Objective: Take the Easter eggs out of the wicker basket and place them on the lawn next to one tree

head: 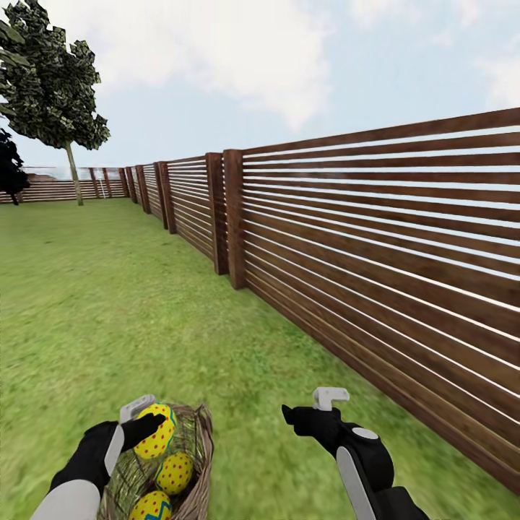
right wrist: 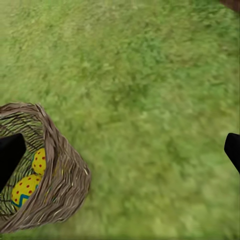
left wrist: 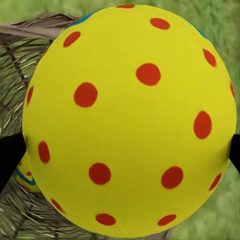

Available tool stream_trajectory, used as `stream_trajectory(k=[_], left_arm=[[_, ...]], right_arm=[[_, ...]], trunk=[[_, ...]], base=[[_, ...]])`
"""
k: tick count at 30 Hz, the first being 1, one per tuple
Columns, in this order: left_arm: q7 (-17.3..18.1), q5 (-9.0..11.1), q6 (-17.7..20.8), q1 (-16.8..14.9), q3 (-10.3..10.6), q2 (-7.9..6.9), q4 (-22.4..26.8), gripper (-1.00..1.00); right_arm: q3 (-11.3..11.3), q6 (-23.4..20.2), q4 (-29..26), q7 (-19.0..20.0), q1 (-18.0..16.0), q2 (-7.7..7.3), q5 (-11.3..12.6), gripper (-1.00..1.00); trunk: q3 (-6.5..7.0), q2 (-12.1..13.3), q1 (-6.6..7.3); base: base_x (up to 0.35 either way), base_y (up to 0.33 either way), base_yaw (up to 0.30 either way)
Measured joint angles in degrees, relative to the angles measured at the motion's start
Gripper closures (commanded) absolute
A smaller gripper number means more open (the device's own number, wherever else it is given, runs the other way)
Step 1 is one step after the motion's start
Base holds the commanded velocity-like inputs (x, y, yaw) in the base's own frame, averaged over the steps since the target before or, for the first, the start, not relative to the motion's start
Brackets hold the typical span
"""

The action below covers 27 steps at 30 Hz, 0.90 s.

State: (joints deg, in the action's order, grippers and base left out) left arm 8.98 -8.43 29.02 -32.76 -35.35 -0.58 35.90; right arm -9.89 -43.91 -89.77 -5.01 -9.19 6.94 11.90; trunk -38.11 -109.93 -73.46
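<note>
Left gripper point(head: 148, 422) is closed around the top egg point(head: 157, 431), black fingers point(left wrist: 9, 155) pressed on both sides of it, holding it just at the rim of the wicker basket point(head: 202, 462). Whether the egg has fully cleared the rim is hard to tell from here. Key relation: the tree point(head: 71, 170) with the pale trunk stands far off ahead and to the left, near the back fence, well apart from the basket, so the egg has a long way to travel forward-left across open lawn point(head: 108, 303); likely the base has to drive, not just the arm reach. The left arm already has the load and is on the tree's side. The egg's long axis runs roughly up and away, blunt end toward the wrist camera. Two more eggs point(head: 175, 473) sit lower in the basket, one behind the other, touching or nearly so. Right gripper point(head: 307, 412) hangs spread wide and empty over bare grass, just beside the basket. The slatted fence point(head: 375, 238) runs close along the right, so keep left. A dark tree point(head: 9, 170) at the far left edge is not the target. Nothing on the grass blocks the path.
</note>
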Motion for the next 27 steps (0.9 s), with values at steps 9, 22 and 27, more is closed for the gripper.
stream_trajectory(k=[9,22,27], left_arm=[[0.1,-0.03,0.02,0.08,-0.01,0.09,0.85,1.0],[0.41,-0.07,0.79,9.91,0.1,4.09,19.33,1.0],[0.49,1.9,0.78,15.52,0.16,6.03,29.27,1.0]], right_arm=[[-0.03,-0.06,0.06,0.0,0.01,0.0,0.18,-1.0],[-0.09,0.0,0.09,0.01,0.02,0.0,0.02,-1.0],[-0.09,0.0,0.09,0.0,0.01,0.0,0.04,-1.0]], trunk=[[1.61,3.61,1.98],[3.94,8.82,4.84],[4.85,10.83,5.94]], base=[[-0.176,0.0,0.0],[-0.002,0.0,0.0],[0.0,0.0,0.0]])
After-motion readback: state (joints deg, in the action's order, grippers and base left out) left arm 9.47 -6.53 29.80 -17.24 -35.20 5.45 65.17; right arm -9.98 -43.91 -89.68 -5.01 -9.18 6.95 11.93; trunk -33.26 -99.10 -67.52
